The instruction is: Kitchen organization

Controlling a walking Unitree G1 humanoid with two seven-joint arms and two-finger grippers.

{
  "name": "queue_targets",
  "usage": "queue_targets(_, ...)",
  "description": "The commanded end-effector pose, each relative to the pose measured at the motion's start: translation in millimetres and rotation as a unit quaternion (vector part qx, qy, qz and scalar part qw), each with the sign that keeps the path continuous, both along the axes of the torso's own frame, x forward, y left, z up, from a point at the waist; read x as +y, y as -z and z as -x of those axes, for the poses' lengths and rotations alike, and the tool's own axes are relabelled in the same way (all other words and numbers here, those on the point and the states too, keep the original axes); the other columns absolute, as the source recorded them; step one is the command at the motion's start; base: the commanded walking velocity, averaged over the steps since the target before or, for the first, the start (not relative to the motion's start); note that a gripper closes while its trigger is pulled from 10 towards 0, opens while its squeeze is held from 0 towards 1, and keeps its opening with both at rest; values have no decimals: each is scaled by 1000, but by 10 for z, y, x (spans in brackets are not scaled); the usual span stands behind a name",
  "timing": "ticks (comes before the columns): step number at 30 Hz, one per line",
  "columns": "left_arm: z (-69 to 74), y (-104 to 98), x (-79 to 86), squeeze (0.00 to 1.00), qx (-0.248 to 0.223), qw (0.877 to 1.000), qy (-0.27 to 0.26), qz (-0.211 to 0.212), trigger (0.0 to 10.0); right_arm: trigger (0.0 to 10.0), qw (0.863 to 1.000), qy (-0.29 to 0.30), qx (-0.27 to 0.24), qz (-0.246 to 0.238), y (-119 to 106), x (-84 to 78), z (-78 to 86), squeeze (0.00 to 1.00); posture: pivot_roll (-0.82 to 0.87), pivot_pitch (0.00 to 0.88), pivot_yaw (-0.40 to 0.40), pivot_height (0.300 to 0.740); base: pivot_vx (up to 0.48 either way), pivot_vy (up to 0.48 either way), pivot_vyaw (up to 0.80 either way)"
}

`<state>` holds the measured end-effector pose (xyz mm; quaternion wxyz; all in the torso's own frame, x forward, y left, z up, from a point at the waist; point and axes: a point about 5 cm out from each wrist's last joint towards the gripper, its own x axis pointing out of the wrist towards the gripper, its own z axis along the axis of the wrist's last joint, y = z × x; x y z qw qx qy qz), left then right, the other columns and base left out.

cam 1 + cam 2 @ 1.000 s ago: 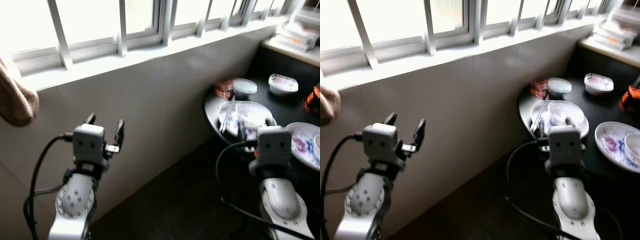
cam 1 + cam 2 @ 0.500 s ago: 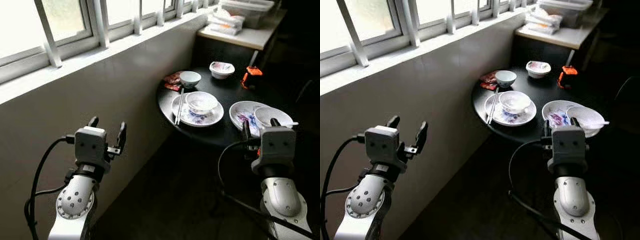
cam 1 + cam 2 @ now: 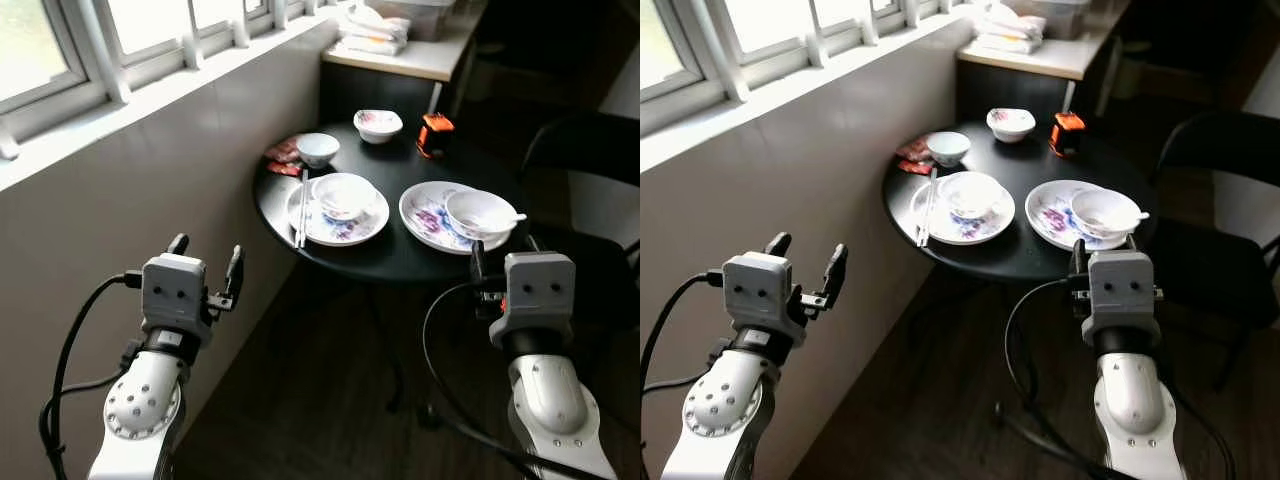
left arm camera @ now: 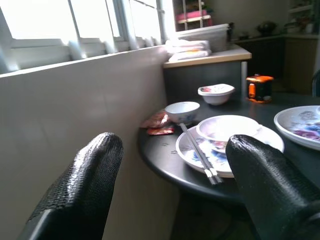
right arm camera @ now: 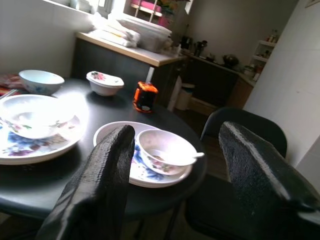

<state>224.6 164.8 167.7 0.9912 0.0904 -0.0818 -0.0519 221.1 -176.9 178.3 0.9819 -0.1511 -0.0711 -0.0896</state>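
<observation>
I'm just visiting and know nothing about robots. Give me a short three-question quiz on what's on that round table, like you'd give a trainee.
1. True or false: a pair of chopsticks lies across the rim of the plate nearer the window.
2. Multiple choice: the bowl with a spoon sits on
a) the bare round table
b) the plate nearer the chair
c) the counter
3. Fill in: the small orange and black object stands beside the small ____ dish at the far side of the table.

Key: 1 true. 2 b. 3 white.
</observation>
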Motion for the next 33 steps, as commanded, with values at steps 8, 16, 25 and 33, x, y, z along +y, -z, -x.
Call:
queue_targets(8,0,-4,12,0,0,1000,-3,-6,10000,10000,1000,-3,-1,8,-2,6,-3,0,56,0,-25,740,0,0,0)
queue_targets(16,-11,-13,-1,0,-1,1000,-3,-3,10000,10000,1000,-7,1,8,-2,5,-14,0,55,0,-31,740,0,0,0)
queue_targets(25,-11,-17,-9,0,-1,1000,-3,-2,10000,10000,1000,-9,3,12,-2,3,-16,0,54,0,-34,740,0,-205,0)
queue_targets(33,-9,-17,-7,0,0,1000,-3,-2,10000,10000,1000,-13,5,13,3,12,-13,0,56,0,-37,740,0,-397,0)
